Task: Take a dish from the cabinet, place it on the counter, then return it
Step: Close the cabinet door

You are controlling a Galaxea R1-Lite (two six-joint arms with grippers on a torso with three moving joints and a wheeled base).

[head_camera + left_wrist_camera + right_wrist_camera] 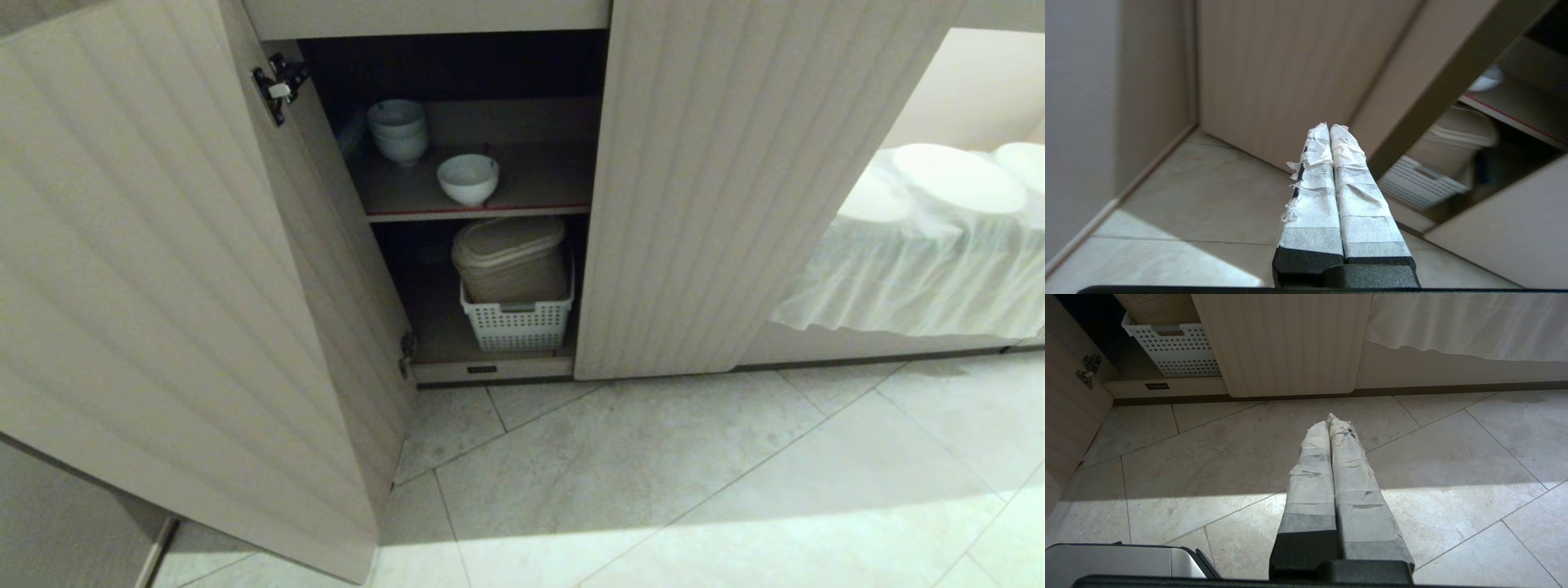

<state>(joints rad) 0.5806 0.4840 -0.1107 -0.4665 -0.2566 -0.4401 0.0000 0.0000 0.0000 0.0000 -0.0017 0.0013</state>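
The dish point(468, 178), a small plain white bowl, stands upright near the front of the upper shelf in the open cabinet point(718, 188). A sliver of the dish point(1486, 79) shows past the door edge in the left wrist view. My left gripper point(1329, 127) is shut and empty, low over the floor, pointing at the inner face of the open left door point(1274, 73). My right gripper point(1328, 421) is shut and empty, hanging over the floor tiles in front of the shut right door. Neither arm shows in the head view. The counter is out of view.
Two stacked bluish-white bowls point(397, 129) sit behind the dish on the shelf edged in red tape point(482, 211). Below, a white perforated basket point(516, 322) holds a beige lidded container point(510, 257). The open left door point(163, 278) juts far out. White cloth point(922, 269) drapes at right.
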